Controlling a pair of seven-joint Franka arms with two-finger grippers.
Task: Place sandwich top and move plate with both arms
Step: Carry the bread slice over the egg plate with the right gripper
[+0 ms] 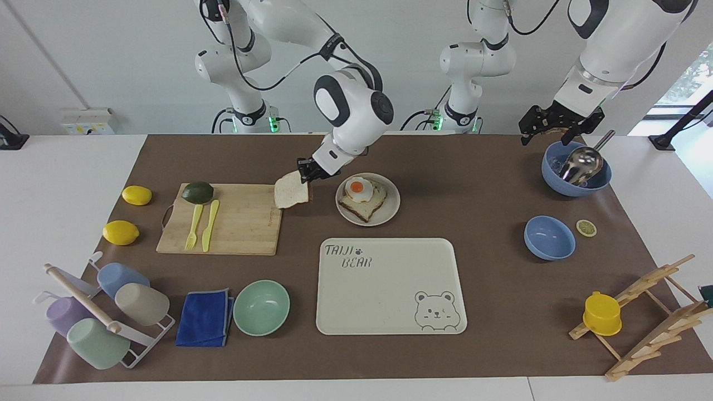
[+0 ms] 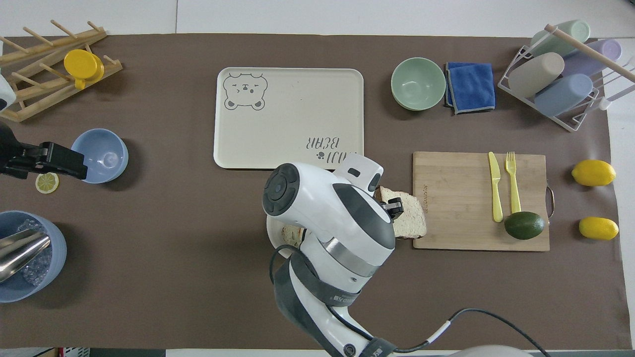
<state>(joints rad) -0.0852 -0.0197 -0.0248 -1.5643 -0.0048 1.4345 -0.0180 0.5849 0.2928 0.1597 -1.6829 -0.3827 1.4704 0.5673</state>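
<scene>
My right gripper (image 1: 307,174) is shut on one edge of the sandwich top (image 1: 291,191), a pale bread slice. It holds the slice up, tilted, over the end of the cutting board (image 1: 234,223) that lies beside the plate (image 1: 391,210). The slice also shows in the overhead view (image 2: 409,222), under the right gripper (image 2: 392,206). The cream plate carries a browner toast (image 1: 365,209) with a fried egg (image 1: 359,189) on it. In the overhead view the right arm hides most of the plate (image 2: 271,233). My left gripper (image 1: 550,136) waits, open and empty, over the blue bowl by the lemon slice.
The bear tray (image 1: 390,289) lies farther from the robots than the plate. A mint bowl (image 1: 261,307) and a blue cloth (image 1: 205,317) lie beside the tray. A knife, a fork and an avocado (image 1: 198,192) are on the board. A second blue bowl (image 1: 549,238) is toward the left arm's end.
</scene>
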